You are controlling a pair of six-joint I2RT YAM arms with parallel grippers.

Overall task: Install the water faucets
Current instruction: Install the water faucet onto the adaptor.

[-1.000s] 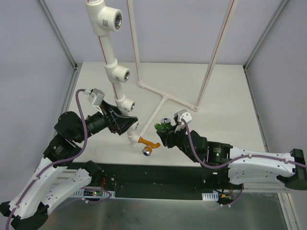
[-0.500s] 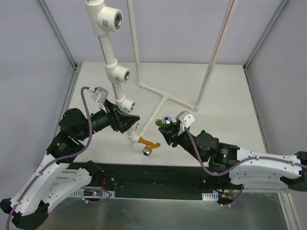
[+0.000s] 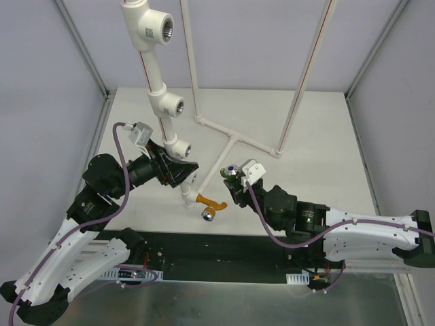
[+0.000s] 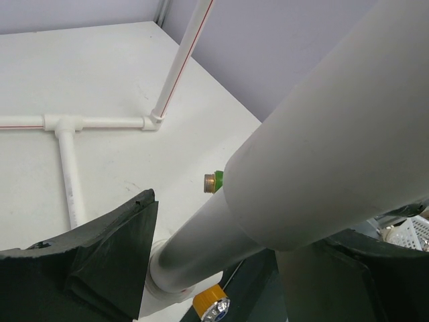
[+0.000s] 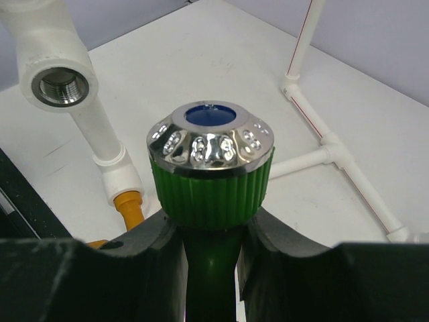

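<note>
The green faucet stands upright between my right gripper's fingers, silver round end up; my right gripper is shut on its stem. From above, this gripper holds the green faucet just right of the white standpipe. The orange faucet sticks out of the pipe's lowest fitting, silver end toward the arms. My left gripper straddles the standpipe above that fitting, fingers open around it. An open threaded tee faces the green faucet.
Two more tees with metal threaded holes sit higher on the standpipe. A white pipe frame lies on the table behind, with thin uprights rising from it. Grey walls close in both sides.
My right wrist has turned and drawn slightly left with the green faucet, closer to the standpipe. My left wrist shifted a little up and right while staying on the pipe.
</note>
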